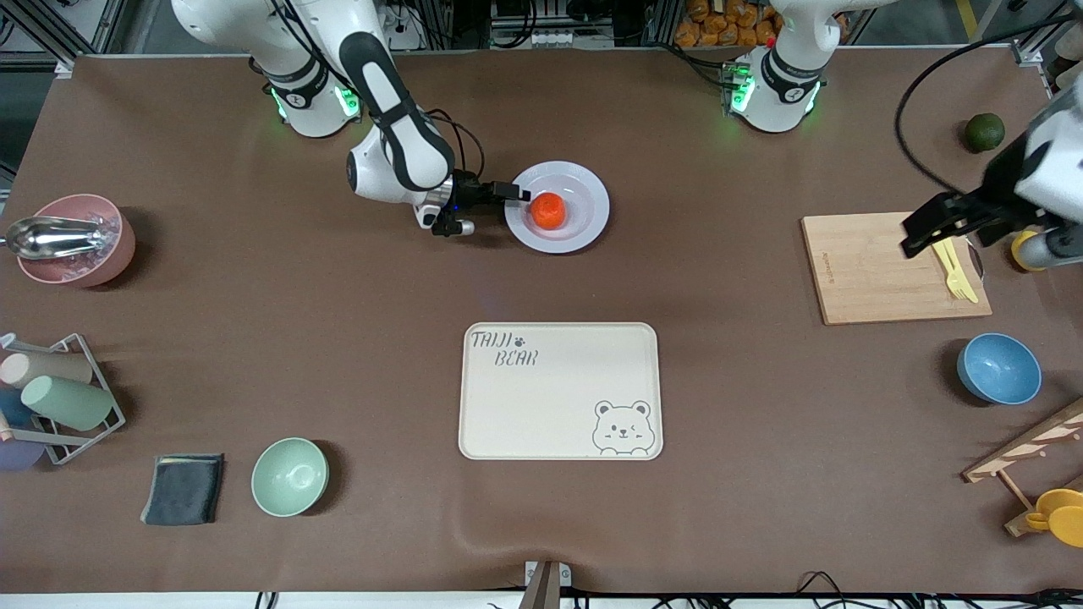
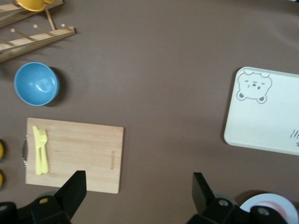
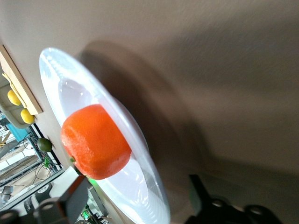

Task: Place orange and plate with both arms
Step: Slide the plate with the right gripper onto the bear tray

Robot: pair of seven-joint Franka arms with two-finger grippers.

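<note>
Orange (image 1: 548, 211) on the plate (image 1: 590, 190), right gripper (image 1: 518, 194) at its rim – jaws apart, left gripper (image 1: 922, 227) moving over the cutting board (image 1: 871, 275) – jaws wide apart.

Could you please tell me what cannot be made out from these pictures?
- Orange underside: hidden against the plate.
- Lemons: front view, covered by the left hand and arm.

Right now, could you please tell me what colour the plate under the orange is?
Glossy white; the plate shows best in the right wrist view.
</note>
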